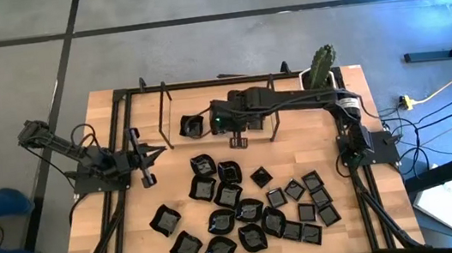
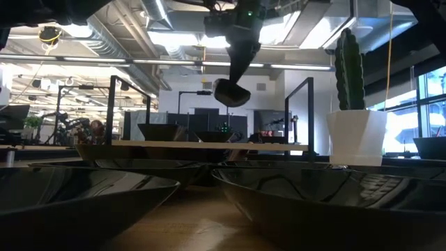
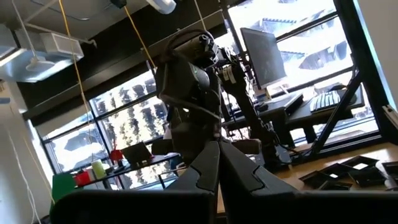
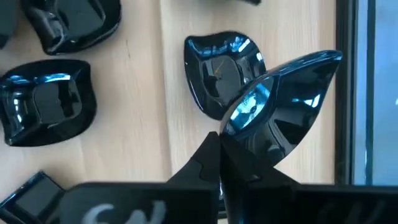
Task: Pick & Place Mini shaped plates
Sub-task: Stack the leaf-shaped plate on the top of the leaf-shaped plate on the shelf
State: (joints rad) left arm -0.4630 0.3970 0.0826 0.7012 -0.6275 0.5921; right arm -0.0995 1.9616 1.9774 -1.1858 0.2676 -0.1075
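Observation:
Several glossy black mini shaped plates (image 1: 245, 210) lie flat on the wooden table (image 1: 136, 241). Two more plates sit toward the far side, inside the black frame. My right gripper (image 1: 233, 140) hangs over the table's middle, shut on one plate (image 4: 283, 102), which shows in the low view as a dark plate (image 2: 231, 92) in the air. My left gripper (image 1: 143, 160) is at the table's left side, shut with nothing between its fingers (image 3: 205, 171); it points slightly upward toward the right arm. My right gripper pinches the plate's rim (image 4: 239, 127) between its two fingers, at one edge of the dish. The fingers come from above, slanting down. The plate is lifted clear of the table, tilted on edge, and sticks out past the fingertips.
A white pot with a green cactus (image 1: 322, 67) stands at the far right corner. A black frame (image 1: 163, 108) with uprights stands across the far half of the table. Under the held plate lies another plate (image 4: 217, 71). Cables run along both table sides.

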